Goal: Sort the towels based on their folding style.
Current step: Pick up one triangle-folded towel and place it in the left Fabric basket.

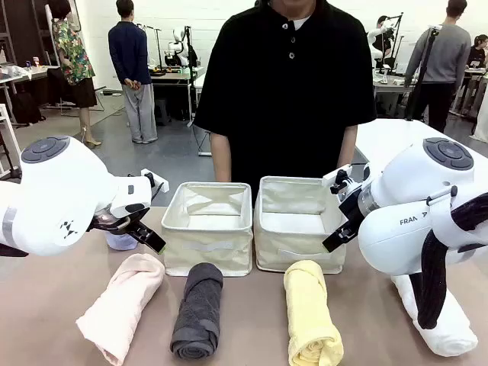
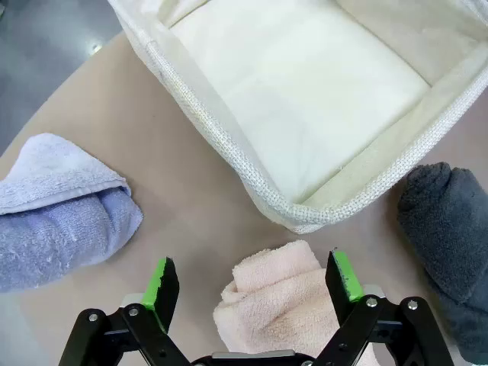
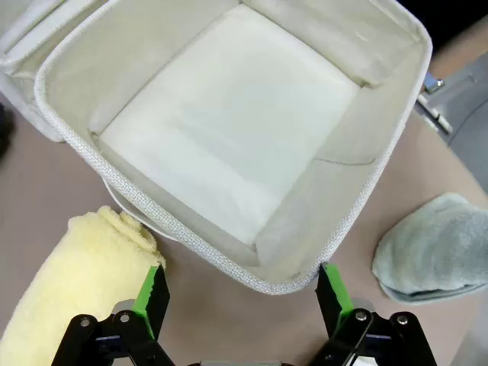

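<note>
Pink towel beneath released left pincer; yellow towel beside released right pincer

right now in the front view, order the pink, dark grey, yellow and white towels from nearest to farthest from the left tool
1. pink towel, left side, right by the left tool
2. dark grey towel, left of centre
3. yellow towel, right of centre
4. white towel, far right
</note>
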Controlling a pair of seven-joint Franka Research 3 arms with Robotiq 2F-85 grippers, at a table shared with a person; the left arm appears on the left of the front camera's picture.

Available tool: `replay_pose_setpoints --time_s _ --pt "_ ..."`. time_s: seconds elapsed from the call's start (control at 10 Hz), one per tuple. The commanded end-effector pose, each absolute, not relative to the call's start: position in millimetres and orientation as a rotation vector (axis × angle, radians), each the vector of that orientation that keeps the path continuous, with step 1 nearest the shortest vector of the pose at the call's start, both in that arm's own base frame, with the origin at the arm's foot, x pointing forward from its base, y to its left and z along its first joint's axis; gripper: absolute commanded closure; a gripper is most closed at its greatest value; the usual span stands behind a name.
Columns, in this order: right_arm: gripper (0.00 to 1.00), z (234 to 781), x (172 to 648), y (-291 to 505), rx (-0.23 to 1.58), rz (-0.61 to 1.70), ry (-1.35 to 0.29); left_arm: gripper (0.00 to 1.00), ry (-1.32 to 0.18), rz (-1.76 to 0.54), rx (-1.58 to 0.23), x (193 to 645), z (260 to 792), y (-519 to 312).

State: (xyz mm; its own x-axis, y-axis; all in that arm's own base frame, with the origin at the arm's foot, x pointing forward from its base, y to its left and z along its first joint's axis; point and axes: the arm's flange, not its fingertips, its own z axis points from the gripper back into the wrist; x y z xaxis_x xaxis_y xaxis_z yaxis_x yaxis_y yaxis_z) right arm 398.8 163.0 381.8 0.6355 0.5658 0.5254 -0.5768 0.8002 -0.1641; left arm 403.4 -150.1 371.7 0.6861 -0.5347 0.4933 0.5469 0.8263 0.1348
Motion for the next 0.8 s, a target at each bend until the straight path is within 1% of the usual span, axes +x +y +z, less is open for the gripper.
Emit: replay_pose_setpoints --time_s 0.0,0.7 --pt "0.00 382.0 398.7 163.3 0.020 0.653 -0.594 0.00 -0.545 -0.606 -0.024 403.4 371.7 -150.2" --pt "0.00 382.0 398.7 163.3 0.020 0.653 -0.594 0.00 -0.545 -0.606 -0.024 403.4 371.7 -150.2"
